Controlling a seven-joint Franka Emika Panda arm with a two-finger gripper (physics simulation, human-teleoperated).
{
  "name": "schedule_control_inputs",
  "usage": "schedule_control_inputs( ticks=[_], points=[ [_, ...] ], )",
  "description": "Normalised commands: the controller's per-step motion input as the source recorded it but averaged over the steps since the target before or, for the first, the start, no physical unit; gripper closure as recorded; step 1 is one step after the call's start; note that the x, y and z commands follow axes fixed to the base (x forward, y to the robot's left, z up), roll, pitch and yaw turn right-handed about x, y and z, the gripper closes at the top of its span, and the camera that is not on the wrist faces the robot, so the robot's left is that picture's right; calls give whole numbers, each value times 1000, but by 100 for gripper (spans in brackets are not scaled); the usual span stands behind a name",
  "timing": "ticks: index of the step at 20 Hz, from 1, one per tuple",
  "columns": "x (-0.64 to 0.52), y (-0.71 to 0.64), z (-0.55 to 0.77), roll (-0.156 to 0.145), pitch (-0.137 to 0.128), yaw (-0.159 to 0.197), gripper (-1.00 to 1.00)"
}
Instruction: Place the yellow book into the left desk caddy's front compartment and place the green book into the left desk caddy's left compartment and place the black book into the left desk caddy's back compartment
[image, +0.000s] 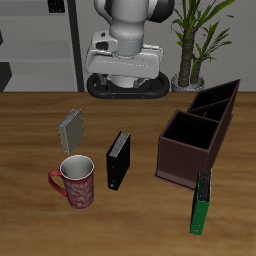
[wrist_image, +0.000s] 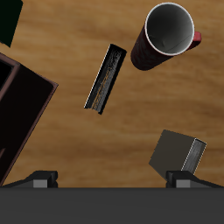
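The yellow book (image: 72, 129), dull grey-tan, stands upright on the table behind the mug; it also shows in the wrist view (wrist_image: 178, 153). The black book (image: 118, 160) stands upright beside the mug, seen from above in the wrist view (wrist_image: 105, 79). The green book (image: 202, 203) leans near the table's front edge, just in front of the left desk caddy (image: 190, 150), and shows in the wrist view (wrist_image: 8, 21). The maroon caddy (wrist_image: 19, 109) holds nothing that I can see. My gripper (image: 125, 88) hangs high at the back, open and holding nothing, its fingertips (wrist_image: 39, 178) wide apart.
A red patterned mug (image: 76, 181) stands near the front edge, close to the black book, and appears in the wrist view (wrist_image: 166, 35). A potted plant (image: 194, 45) sits at the back behind the caddy.
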Motion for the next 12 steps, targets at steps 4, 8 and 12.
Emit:
schedule_control_inputs(
  ticks=[4,8,12],
  points=[
    [243,68,96,-50,-23,-18,-100],
    [293,83,126,34,6,27,-100],
    [62,-179,-74,22,45,7,-100]
  ],
)
